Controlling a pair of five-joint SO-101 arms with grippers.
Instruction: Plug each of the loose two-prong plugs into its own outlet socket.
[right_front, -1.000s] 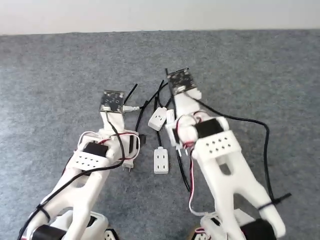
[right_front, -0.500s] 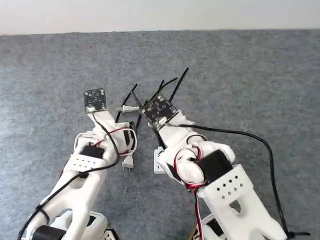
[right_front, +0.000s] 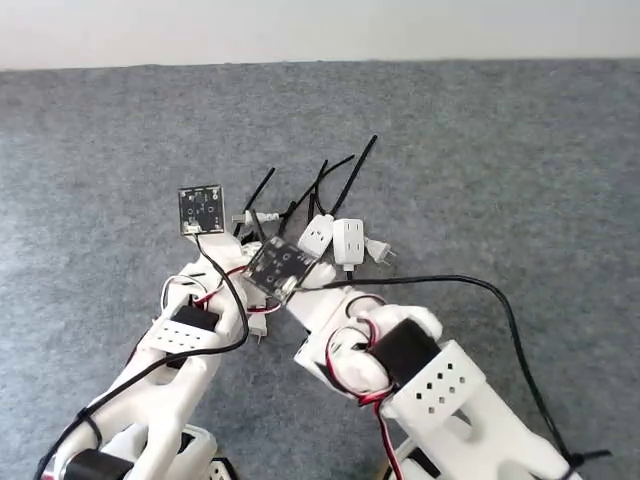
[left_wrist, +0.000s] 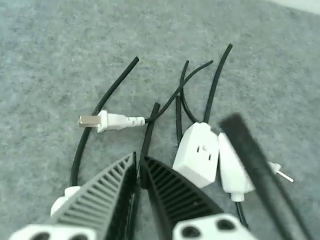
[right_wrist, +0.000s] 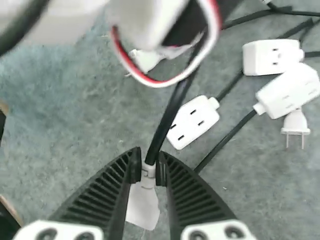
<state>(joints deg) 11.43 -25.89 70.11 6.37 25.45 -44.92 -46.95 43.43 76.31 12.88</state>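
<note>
While the right arm lies crossed toward the left one, its tool (right_wrist: 146, 167) sits well above the counter (right_wrist: 60, 115). Its jaws are clamped on the neck of a white plug (right_wrist: 142, 202), right where the black lead leaves it. The body lies back toward the palm and the prongs are hidden. I judge this is a dragging grip, not one for insertion.

The near socket (right_wrist: 192, 121) lies face up just beyond the tips, and is probably the target.

The left tool (left_wrist: 140, 172) has its jaws closed to a slit with a cord (left_wrist: 150, 130) running between them. It looks pinched, likely to stop the tangle sliding.

A second plug (left_wrist: 112, 121) lies loose ahead of the left tool, prongs bare and pointing away from the sockets.

The second socket (right_front: 316, 233) and third socket (right_front: 348, 243) lie side by side, touching. A third plug (right_front: 378, 250) lies just beside the latter, unplugged.

I see no plug seated yet.
</note>
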